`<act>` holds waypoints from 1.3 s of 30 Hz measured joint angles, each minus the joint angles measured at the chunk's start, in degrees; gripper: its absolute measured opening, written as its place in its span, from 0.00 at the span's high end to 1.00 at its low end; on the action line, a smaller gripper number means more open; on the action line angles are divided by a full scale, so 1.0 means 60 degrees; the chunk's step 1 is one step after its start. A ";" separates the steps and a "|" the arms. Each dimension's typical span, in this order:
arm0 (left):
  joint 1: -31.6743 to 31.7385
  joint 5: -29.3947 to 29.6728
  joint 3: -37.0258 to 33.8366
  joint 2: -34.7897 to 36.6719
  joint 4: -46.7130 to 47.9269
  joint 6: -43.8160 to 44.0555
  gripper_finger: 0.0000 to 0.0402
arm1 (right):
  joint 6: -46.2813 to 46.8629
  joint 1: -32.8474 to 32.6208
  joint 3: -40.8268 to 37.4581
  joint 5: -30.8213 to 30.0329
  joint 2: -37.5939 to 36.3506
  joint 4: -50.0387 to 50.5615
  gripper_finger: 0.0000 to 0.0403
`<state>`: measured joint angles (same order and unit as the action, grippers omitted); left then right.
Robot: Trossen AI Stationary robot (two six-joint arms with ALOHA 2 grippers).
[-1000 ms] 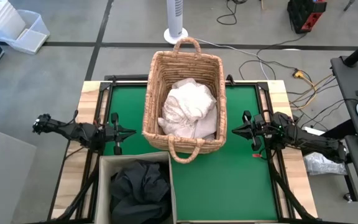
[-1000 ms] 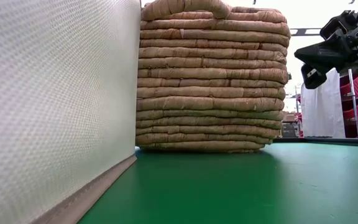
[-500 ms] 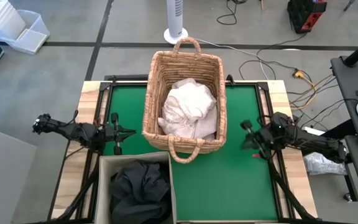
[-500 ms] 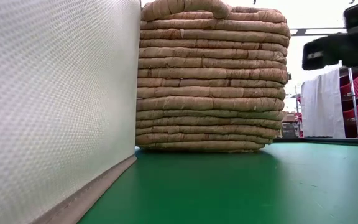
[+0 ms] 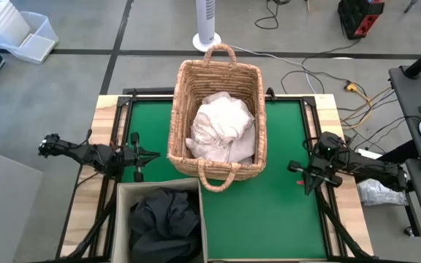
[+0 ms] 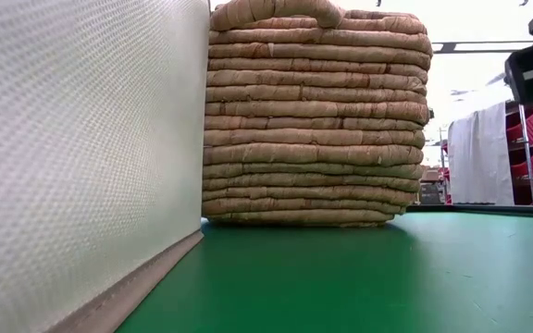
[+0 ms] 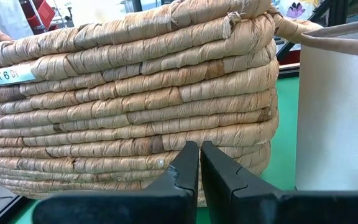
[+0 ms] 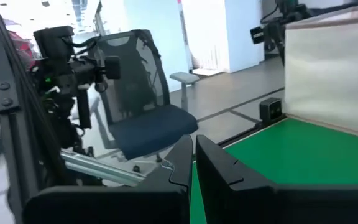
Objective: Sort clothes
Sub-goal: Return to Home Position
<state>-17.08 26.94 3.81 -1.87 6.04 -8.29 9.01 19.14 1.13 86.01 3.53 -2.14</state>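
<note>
White clothes (image 5: pixel 221 128) lie heaped inside the tan wicker basket (image 5: pixel 183 109), which stands in the middle of the green table. Dark clothes (image 5: pixel 165 219) lie in the beige fabric bin (image 5: pixel 123 191) at the near edge. My left gripper (image 5: pixel 152 154) is shut. It hovers level just left of the basket, pointing at its woven wall (image 7: pixel 135 93), and touches nothing. My right gripper (image 5: pixel 291 167), also shut (image 8: pixel 194 142), hangs over the green mat to the right of the basket. It is turned toward the near left, with the table's near edge ahead of it.
The basket (image 6: pixel 313 120) and the bin (image 6: pixel 81 157) stand close together, the basket's near handle (image 5: pixel 218 179) reaching over the bin's far rim. Bare green mat (image 5: pixel 269 219) lies right of the bin. Cables and a fan base lie beyond the table, and a chair stands off its near side.
My right gripper has drawn back from the basket's right wall toward the table's right and near edges. It has swung round from facing the basket toward the near left, and stays shut. The clothes and basket have not moved.
</note>
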 joint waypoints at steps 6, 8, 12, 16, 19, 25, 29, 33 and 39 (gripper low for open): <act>0.0000 0.0000 0.0002 -0.0004 0.0000 0.0002 1.00 | -0.0178 0.0000 0.0014 -0.0080 0.0000 -0.0014 0.97; 0.0000 0.0000 0.0003 -0.0004 0.0000 0.0002 1.00 | -0.0178 0.0000 0.0014 -0.0080 0.0000 -0.0017 0.97; 0.0000 0.0000 0.0001 -0.0004 0.0000 0.0002 1.00 | -0.0178 0.0000 0.0018 -0.0080 0.0000 -0.0025 0.97; 0.0000 0.0000 0.0000 -0.0004 0.0000 0.0000 1.00 | -0.0178 0.0000 0.0018 -0.0083 0.0000 -0.0029 0.97; 0.0000 0.0000 0.0001 -0.0004 0.0000 0.0002 1.00 | -0.0178 0.0000 0.0028 -0.0081 0.0000 -0.0032 0.97; 0.0000 0.0000 0.0003 -0.0004 0.0000 -0.0001 1.00 | -0.0181 0.0000 0.0032 -0.0083 0.0000 -0.0035 0.97; 0.0000 0.0000 0.0002 -0.0004 0.0000 0.0002 1.00 | -0.0180 0.0000 0.0032 -0.0083 0.0000 -0.0035 0.97; -0.0003 0.0000 0.0001 -0.0004 0.0000 0.0002 1.00 | -0.0182 0.0000 0.0036 -0.0083 0.0000 -0.0035 0.97; -0.0001 0.0000 0.0004 -0.0004 0.0000 0.0002 1.00 | -0.3804 0.0004 0.0007 -0.4184 0.0030 0.0065 0.97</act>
<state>-17.09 26.94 3.84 -1.89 6.04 -8.27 -13.81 19.16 1.17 60.91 3.71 -1.75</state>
